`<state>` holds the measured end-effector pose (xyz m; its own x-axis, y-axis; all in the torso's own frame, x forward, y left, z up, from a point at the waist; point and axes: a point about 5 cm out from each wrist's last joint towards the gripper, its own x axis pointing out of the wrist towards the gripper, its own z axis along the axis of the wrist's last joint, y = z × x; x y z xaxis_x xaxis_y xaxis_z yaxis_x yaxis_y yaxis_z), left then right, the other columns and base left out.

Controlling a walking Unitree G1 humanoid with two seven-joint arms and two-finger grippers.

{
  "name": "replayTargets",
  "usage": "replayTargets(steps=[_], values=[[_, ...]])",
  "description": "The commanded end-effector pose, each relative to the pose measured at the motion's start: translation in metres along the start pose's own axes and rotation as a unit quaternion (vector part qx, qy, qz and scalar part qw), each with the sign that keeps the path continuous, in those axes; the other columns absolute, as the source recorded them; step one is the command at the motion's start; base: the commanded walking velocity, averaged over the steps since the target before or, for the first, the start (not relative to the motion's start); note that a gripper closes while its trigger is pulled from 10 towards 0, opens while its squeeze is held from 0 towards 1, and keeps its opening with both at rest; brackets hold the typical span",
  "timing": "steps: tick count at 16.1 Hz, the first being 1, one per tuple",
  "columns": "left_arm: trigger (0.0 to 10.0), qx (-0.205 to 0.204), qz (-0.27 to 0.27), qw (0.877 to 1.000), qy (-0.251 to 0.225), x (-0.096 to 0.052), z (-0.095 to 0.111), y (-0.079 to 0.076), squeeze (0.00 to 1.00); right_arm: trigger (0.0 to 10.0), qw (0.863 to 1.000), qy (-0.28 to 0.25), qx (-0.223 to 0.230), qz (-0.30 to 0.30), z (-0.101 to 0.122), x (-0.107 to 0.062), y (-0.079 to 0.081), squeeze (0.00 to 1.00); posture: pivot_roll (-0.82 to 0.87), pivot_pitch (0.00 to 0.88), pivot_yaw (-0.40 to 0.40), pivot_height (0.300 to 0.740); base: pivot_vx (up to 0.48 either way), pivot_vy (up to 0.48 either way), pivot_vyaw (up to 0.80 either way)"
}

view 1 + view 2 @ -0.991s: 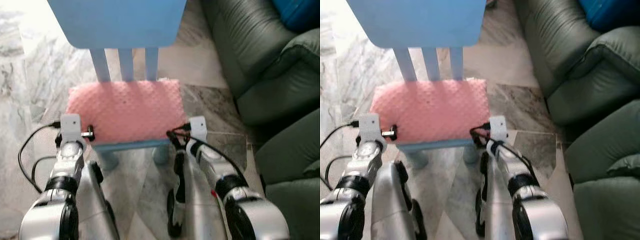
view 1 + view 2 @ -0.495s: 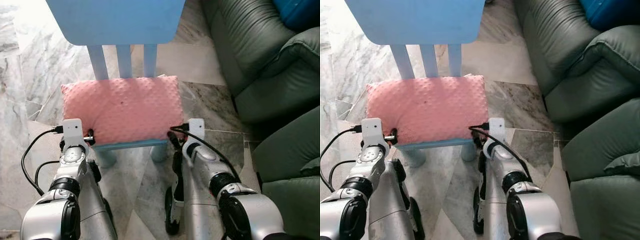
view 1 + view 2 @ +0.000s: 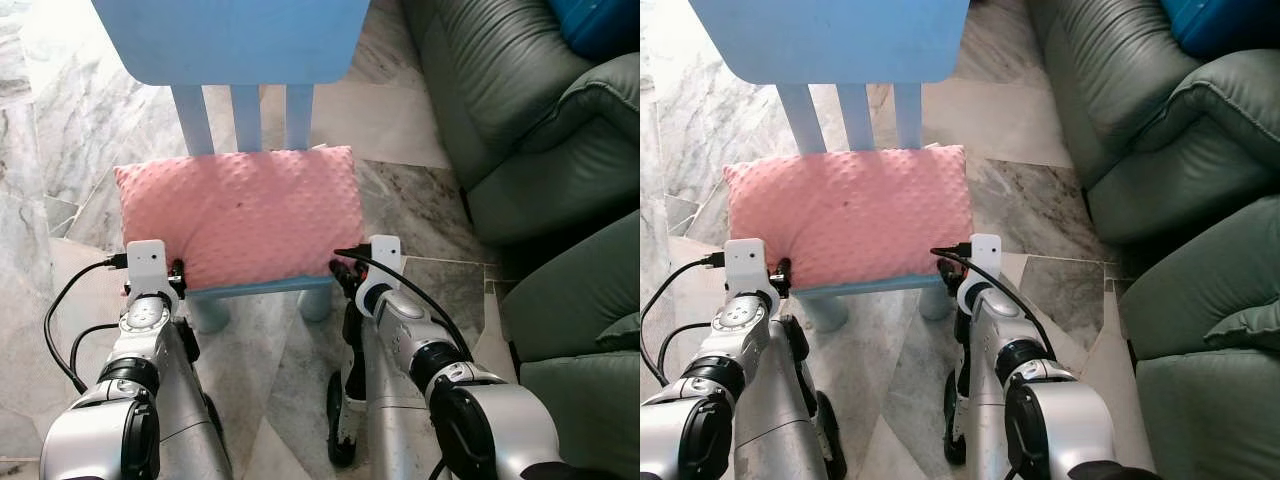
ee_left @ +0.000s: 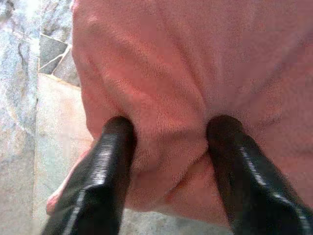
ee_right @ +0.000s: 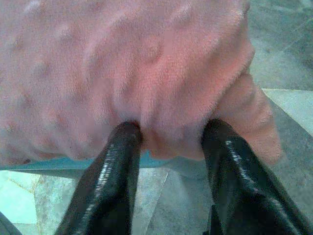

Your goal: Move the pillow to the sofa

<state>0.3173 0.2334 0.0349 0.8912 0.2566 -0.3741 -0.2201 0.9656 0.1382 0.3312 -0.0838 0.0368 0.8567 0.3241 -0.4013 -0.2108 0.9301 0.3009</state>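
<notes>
A pink dimpled pillow (image 3: 240,215) lies on the seat of a light blue chair (image 3: 230,40). My left gripper (image 3: 178,272) is at its front left corner and my right gripper (image 3: 340,268) at its front right corner. In the left wrist view the left gripper (image 4: 168,129) has both black fingers (image 4: 112,147) pressed into the pillow (image 4: 195,58) with a fold of fabric between them. The right gripper (image 5: 171,129) pinches a fold of the pillow (image 5: 122,58) the same way, just above the blue seat edge (image 5: 73,164). The dark green sofa (image 3: 520,120) stands to the right.
The chair's backrest and three slats (image 3: 245,115) rise behind the pillow. A blue cushion (image 3: 600,25) lies on the sofa at the far right. Marble floor (image 3: 410,210) runs between chair and sofa. Black cables (image 3: 60,310) hang from my left wrist.
The pillow's back edge has come up and its left corner now sticks out past the seat. Both grippers stay on the front corners, the right one a little further left.
</notes>
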Motion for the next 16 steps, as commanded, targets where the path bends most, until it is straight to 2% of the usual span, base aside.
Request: replayTargets(steps=[1, 7, 11, 14, 15, 16], values=[[0.0, 0.009, -0.012, 0.998, 0.057, -0.007, -0.028, -0.003, 0.00, 0.0, 1.000, 0.019, 0.003, 0.001, -0.010, -0.002, 0.000, 0.00, 0.10, 0.341, -0.152, 0.498, 0.000, 0.000, 0.00], [0.0, -0.017, -0.020, 0.998, 0.062, -0.008, -0.030, -0.008, 0.00, 0.0, 1.000, 0.023, -0.001, -0.013, -0.012, -0.005, -0.010, 0.00, 0.09, 0.320, -0.154, 0.498, 0.000, 0.000, 0.00], [0.0, -0.020, -0.020, 0.998, 0.049, -0.002, -0.013, -0.012, 0.00, 0.0, 1.000, 0.003, -0.013, -0.011, 0.007, -0.001, -0.012, 0.00, 0.09, 0.263, -0.158, 0.498, 0.000, 0.000, 0.00], [0.0, -0.040, -0.018, 0.998, 0.055, 0.002, -0.006, -0.010, 0.00, 0.0, 1.000, -0.025, -0.010, 0.000, 0.026, 0.003, -0.008, 0.00, 0.09, 0.202, -0.156, 0.498, 0.000, 0.000, 0.00], [0.0, -0.040, -0.023, 0.998, 0.051, 0.003, -0.002, -0.011, 0.00, 0.0, 0.999, -0.028, -0.014, 0.005, 0.030, 0.004, -0.007, 0.00, 0.09, 0.181, -0.153, 0.498, 0.000, 0.000, 0.00], [0.0, -0.034, -0.024, 0.998, 0.041, 0.006, 0.007, -0.012, 0.00, 0.0, 0.998, -0.031, -0.041, 0.034, 0.035, 0.004, -0.004, 0.00, 0.10, 0.131, -0.145, 0.498, 0.000, 0.000, 0.00]])
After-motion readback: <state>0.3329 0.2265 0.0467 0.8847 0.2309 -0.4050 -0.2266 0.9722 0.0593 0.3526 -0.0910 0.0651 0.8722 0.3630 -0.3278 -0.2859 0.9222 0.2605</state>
